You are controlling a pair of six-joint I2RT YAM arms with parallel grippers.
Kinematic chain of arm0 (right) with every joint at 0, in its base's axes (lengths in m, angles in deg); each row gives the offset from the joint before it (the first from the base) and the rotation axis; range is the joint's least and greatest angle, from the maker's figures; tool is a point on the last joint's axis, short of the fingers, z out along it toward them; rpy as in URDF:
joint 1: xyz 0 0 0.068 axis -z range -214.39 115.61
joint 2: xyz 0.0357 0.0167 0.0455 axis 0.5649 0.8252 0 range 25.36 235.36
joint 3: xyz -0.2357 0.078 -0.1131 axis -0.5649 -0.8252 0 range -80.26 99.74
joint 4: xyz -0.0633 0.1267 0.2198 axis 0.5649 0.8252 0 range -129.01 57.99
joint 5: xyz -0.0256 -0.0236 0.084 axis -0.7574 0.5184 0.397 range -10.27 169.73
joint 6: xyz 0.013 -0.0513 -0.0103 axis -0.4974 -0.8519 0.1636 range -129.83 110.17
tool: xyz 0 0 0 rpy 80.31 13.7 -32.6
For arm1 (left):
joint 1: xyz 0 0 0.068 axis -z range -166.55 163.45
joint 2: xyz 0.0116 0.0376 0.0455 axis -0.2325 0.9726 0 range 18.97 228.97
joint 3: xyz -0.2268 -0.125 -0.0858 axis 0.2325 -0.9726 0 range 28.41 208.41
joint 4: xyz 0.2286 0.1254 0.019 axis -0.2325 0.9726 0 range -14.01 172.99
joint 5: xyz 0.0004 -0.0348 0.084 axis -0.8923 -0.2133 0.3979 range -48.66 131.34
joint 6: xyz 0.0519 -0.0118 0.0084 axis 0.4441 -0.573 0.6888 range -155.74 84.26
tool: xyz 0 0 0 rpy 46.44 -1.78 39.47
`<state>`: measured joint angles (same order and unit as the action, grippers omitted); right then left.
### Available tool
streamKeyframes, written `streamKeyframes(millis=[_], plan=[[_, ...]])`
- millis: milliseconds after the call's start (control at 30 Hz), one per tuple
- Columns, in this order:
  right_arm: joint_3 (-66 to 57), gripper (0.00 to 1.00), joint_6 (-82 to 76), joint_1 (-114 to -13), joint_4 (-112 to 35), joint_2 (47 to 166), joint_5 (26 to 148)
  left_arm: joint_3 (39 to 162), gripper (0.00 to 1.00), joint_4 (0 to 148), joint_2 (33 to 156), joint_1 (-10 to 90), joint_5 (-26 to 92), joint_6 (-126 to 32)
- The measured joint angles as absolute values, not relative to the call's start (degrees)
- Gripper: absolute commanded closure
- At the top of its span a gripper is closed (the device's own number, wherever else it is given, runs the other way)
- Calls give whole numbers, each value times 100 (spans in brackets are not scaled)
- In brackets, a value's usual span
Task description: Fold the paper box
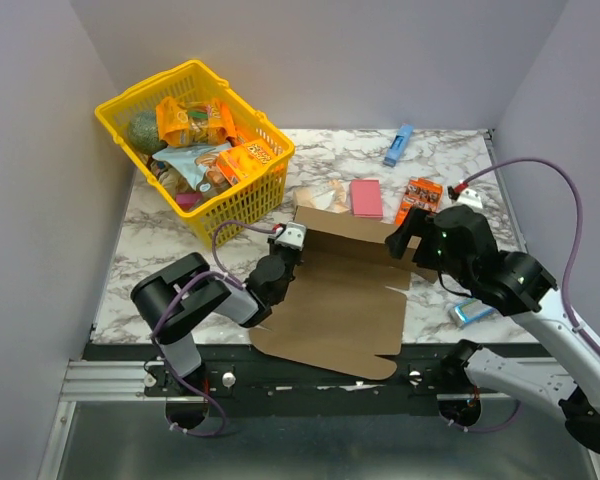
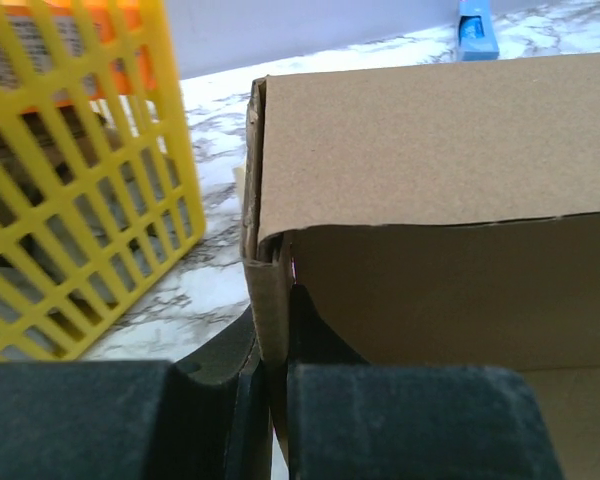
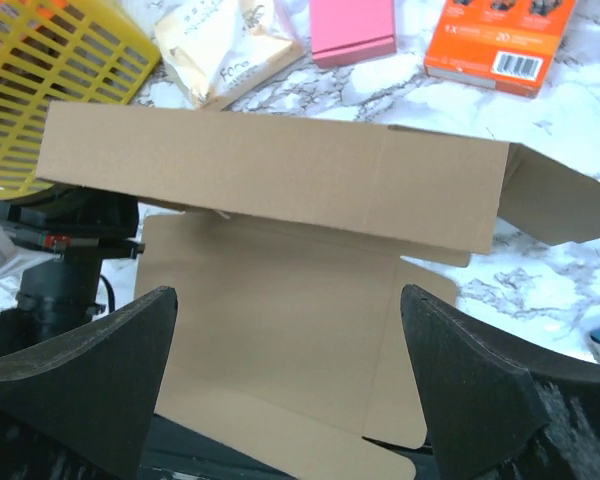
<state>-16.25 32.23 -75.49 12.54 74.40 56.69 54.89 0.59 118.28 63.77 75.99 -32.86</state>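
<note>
The paper box (image 1: 340,300) is a brown cardboard sheet lying flat at the table's near middle, with its far wall (image 1: 345,228) folded upright and its front flap hanging over the near edge. My left gripper (image 1: 280,262) is shut on the box's raised left side flap; in the left wrist view the cardboard edge (image 2: 265,300) sits pinched between the black fingers (image 2: 320,340). My right gripper (image 1: 408,236) is open and empty above the box's right side. In the right wrist view the box (image 3: 270,170) lies between and beyond its spread fingers (image 3: 100,370).
A yellow basket (image 1: 242,205) full of snack packs stands at the back left, close to the box's left corner. Behind the box lie a pale packet (image 1: 315,195), a pink box (image 1: 366,197), an orange snack box (image 1: 418,198) and a blue item (image 1: 398,145). A small blue item (image 1: 473,312) lies at the right.
</note>
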Motion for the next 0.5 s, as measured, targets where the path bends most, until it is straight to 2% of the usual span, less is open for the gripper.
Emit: streamKeyframes(millis=[200, 500], plan=[[-1227, 0, 2895, -7285, 1044, 7951, 6005, 4761, 94, 24, 10967, 6384, 7984, -3072], [-1612, 1, 2821, -7095, 500, 8441, 6746, 4140, 94, 142, 10224, 6506, 8445, -3004]])
